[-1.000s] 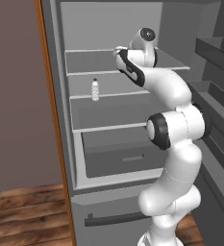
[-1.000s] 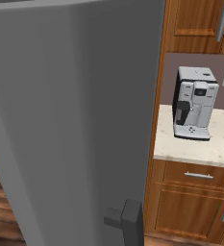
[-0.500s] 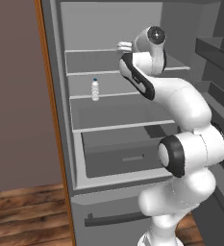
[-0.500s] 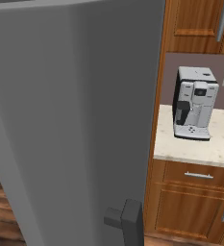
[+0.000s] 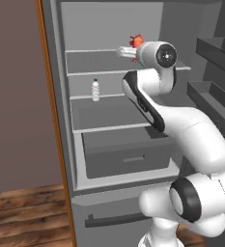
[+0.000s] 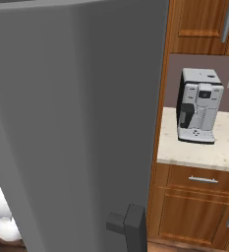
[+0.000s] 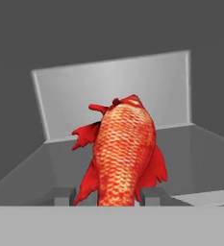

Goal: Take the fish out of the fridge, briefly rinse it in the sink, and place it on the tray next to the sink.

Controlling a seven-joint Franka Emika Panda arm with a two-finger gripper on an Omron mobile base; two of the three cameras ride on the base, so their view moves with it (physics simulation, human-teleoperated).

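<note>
Item count, current scene
One fish [image 7: 124, 153], one fridge [image 5: 114, 120], one water bottle [image 5: 95, 90], three drawers [image 5: 126, 154], one coffee machine [image 6: 198, 112].

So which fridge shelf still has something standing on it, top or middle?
The middle shelf: the small water bottle stands upright there. The fish is off the top one.

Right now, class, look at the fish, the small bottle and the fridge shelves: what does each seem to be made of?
Fish: glossy red-orange skin with a scale pattern, looks like real fish or moulded plastic.
Bottle: probably clear plastic, with a blue cap.
Fridge shelves: flat matte grey panels with pale edges, maybe plastic or frosted glass; the look leaves it open.
</note>
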